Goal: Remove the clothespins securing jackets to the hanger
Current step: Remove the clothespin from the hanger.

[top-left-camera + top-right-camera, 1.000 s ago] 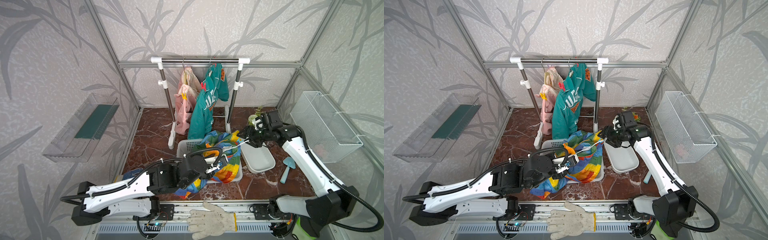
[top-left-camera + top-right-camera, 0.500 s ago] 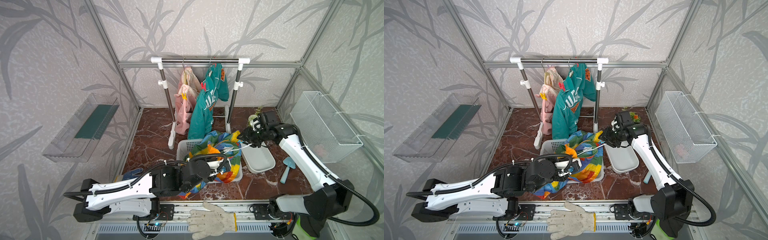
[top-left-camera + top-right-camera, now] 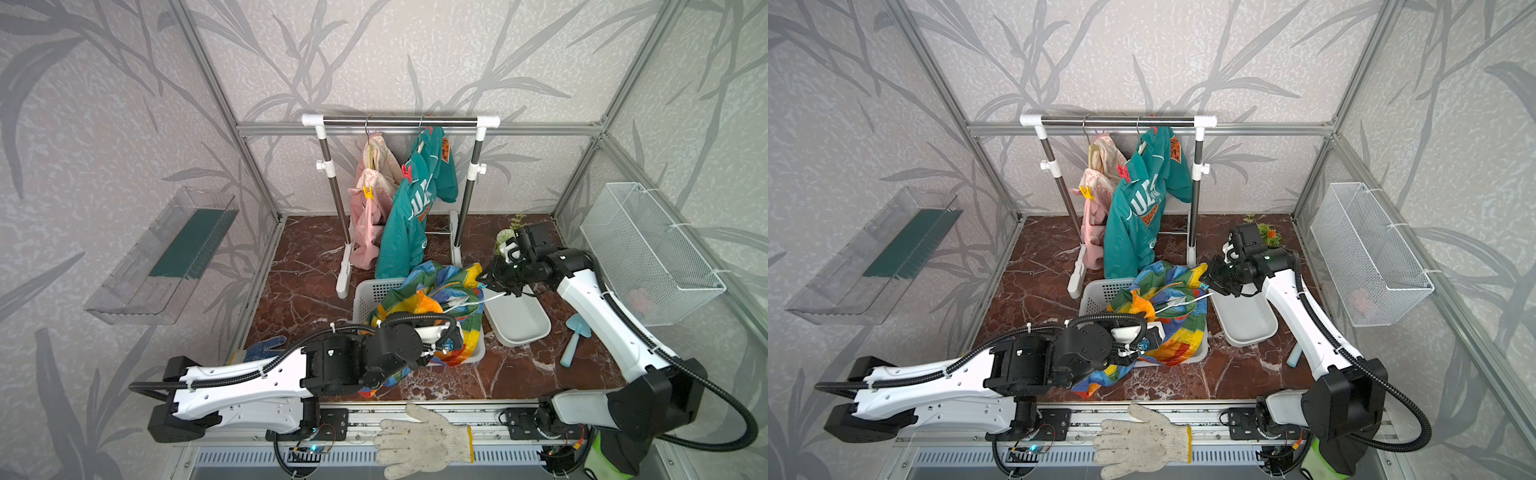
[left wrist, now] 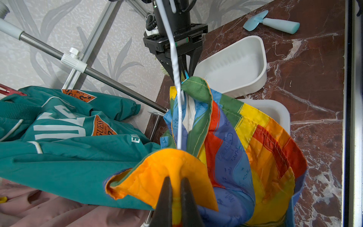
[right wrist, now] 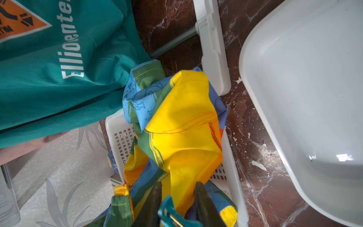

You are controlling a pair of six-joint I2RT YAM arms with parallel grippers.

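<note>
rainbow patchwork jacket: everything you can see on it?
The rainbow patchwork jacket is thin, shiny fabric in yellow, orange, red, green and blue panels, crumpled over the white perforated basket, hem spilling past its front. The left gripper pinches an orange fold. The right gripper straddles a blue clothespin at its edge.

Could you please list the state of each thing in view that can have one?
Left gripper: shut on orange fabric of the rainbow jacket.
Right gripper: jaws either side of a blue clothespin, grip unclear.
Rainbow jacket: off the rail, draped over the white basket.
Teal jacket: hanging, red clothespin on.
Pink jacket: hanging, yellow clothespin on.
White tub: empty.
</note>
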